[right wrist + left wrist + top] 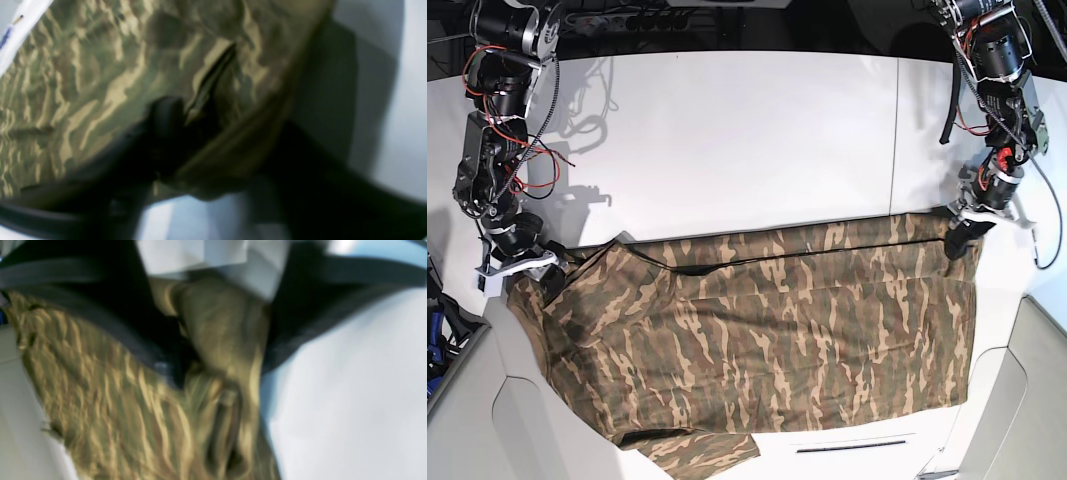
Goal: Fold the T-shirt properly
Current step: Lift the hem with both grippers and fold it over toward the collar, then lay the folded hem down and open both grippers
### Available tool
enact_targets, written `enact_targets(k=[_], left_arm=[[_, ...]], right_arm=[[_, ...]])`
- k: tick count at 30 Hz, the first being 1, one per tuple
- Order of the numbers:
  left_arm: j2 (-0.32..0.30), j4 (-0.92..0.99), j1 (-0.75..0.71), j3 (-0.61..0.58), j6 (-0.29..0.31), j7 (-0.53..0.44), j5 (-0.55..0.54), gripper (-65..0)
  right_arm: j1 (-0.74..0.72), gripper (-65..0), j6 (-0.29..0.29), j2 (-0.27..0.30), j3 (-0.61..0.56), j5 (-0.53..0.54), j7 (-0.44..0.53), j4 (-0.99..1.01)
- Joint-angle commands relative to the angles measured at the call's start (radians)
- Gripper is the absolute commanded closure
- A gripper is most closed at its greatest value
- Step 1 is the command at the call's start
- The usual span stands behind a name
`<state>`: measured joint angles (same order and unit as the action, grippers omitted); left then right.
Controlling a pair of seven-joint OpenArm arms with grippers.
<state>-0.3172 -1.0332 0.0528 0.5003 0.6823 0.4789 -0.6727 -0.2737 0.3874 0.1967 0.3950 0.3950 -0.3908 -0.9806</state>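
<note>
Both wrist views are blurred. My left gripper [213,323] and right gripper [200,133] are each closing on the brown-tan-olive camouflage cloth T-shirt [767,330] on the white surface [747,130].

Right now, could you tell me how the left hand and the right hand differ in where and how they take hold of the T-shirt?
The left hand is closing on the T-shirt at its far corner by the straight edge; the right hand is closing on it at the opposite end, by the sleeve. In the wrist views, the cloth bunches thickly between the left hand's fingers, while a thinner fold sits in the right hand's. Both are closing on the cloth's far edge, low over the table.
</note>
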Motion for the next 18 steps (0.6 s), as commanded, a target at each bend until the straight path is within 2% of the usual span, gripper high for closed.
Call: enact_targets(k=[1,5,6,8,12,13,18], left_arm=[[-0.010,-0.002,0.012,-0.007,-0.004,0.034,0.020,-17.1],[-0.013,-0.002,0.031,-0.010,-0.004,0.034,0.027,-2.5],[-0.014,-0.002,0.034,-0.010,-0.004,0.035,0.027,0.0],[-0.021,-0.007,0.039,-0.010,-0.002,0.038,0.027,0.0],[-0.042,-0.035,0.050,-0.010,0.016,0.077,0.012,0.0],[-0.047,-0.048,0.050,-0.010,0.016,0.093,-0.005,0.0],[-0.065,-0.134,0.048,-0.010,0.016,0.194,-0.052,0.0]], right_arm=[[-0.017,-15.2,0.001,0.011,0.002,0.005,0.010,-0.010],[-0.017,0.0,0.002,0.013,0.002,0.005,0.010,-0.010],[-0.017,0.0,0.003,0.014,0.002,0.005,0.010,-0.010],[-0.017,0.0,0.027,0.019,0.002,0.005,0.009,-0.010],[-0.017,0.0,0.166,0.039,0.002,0.005,0.005,-0.015],[-0.017,0.0,0.181,0.042,0.003,0.005,-0.001,-0.019],[-0.013,0.0,0.182,0.075,0.005,0.019,-0.068,-0.038]])
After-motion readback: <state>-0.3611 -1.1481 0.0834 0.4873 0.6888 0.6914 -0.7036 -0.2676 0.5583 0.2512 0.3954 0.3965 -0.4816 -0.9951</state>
